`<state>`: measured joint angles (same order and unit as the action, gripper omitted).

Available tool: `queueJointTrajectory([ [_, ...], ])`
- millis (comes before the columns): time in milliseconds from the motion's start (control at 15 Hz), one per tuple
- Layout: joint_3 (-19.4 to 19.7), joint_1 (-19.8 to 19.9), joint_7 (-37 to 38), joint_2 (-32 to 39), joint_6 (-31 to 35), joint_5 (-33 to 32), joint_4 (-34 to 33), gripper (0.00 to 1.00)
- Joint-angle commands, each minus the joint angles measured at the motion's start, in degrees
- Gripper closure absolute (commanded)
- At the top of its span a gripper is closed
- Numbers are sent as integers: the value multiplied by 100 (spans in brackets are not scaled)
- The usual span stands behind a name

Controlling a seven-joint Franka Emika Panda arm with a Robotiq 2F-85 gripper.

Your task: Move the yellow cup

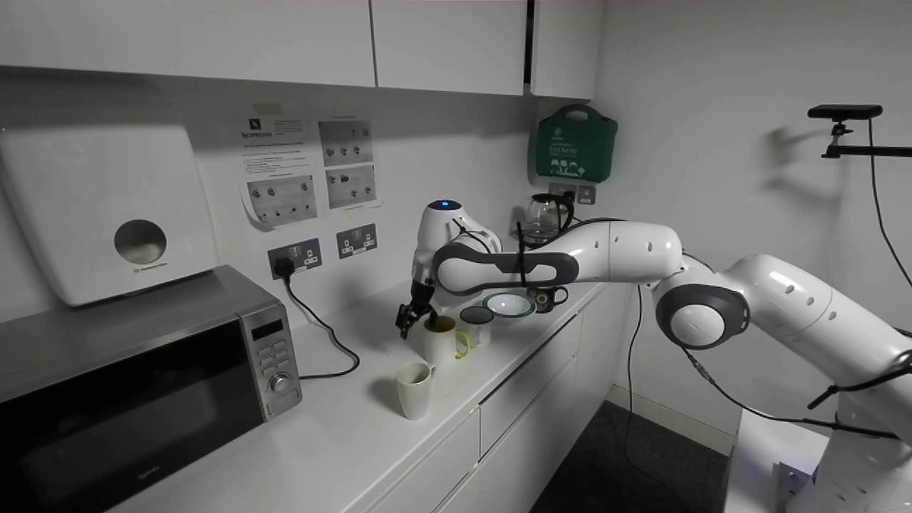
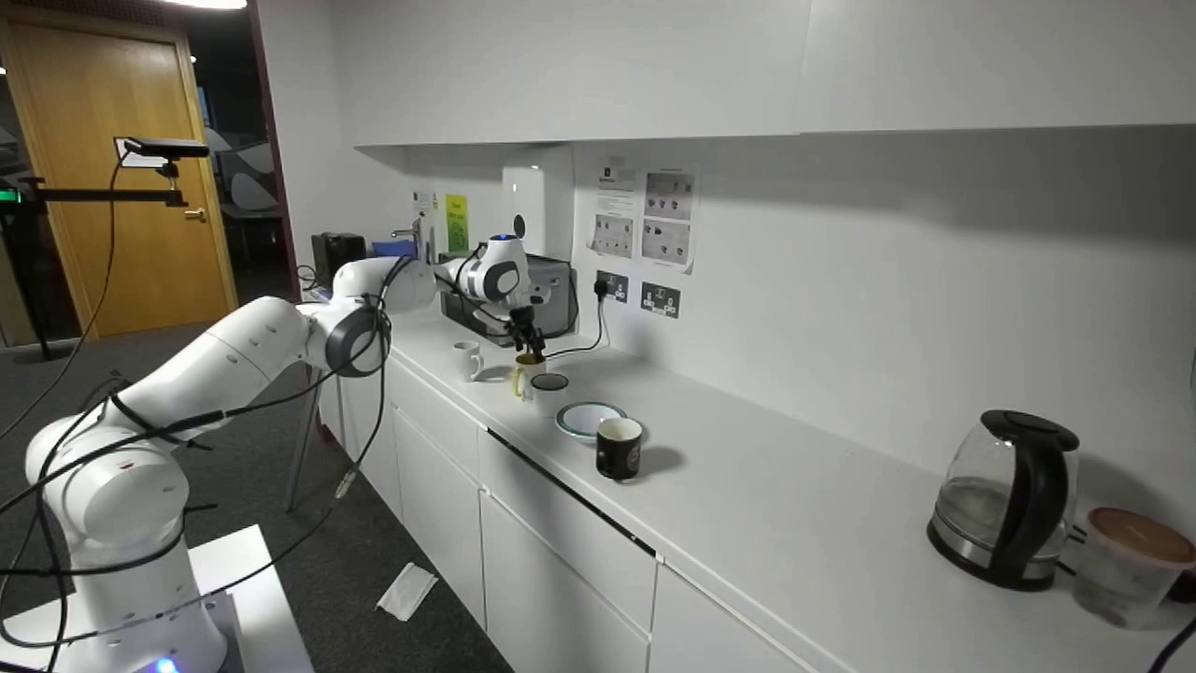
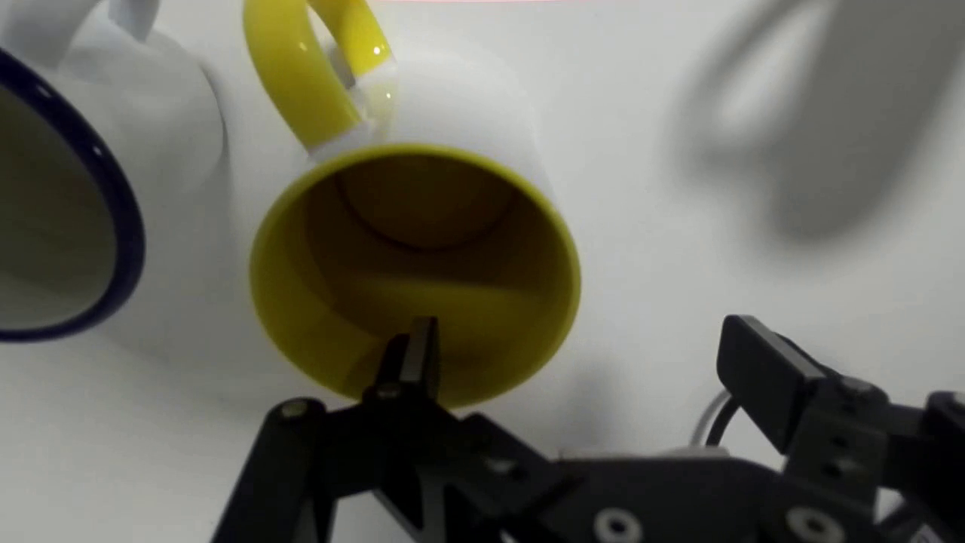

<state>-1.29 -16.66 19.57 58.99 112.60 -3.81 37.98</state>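
The white cylindrical mug with yellow lining (image 1: 436,349) stands, long axis vertical, glossy yellow handle (image 3: 294,75) toward the front edge, on the smooth white counter (image 1: 320,442) below white cupboards (image 1: 449,43), a spread-fingered black gripper (image 3: 580,332) at its rim.

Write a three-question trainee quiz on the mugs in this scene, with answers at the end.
1. Multiple choice: what colour is the outside of the yellow-handled mug? A) yellow; B) white; C) black.
2. True or false: in the wrist view, the fingers stand apart.
3. Short answer: which mug stands between the yellow-handled mug and the green-rimmed dish?

Key: 1. B. 2. True. 3. The dark-rimmed white mug.
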Motion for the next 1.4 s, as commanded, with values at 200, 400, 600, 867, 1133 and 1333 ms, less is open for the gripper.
queueJointTrajectory([
  [200, -28, 40, -196, 63, -61, 14, -296, 0],
  [400, -59, 68, -210, 7, -285, 61, -246, 0],
  [600, -114, 106, -256, 43, -555, 132, -266, 0],
  [867, -139, 140, -278, 168, -735, 155, -363, 0],
  [1133, -110, 120, -289, 242, -644, 86, -432, 0],
  [1333, 15, 51, -224, 250, -376, -79, -489, 0],
])
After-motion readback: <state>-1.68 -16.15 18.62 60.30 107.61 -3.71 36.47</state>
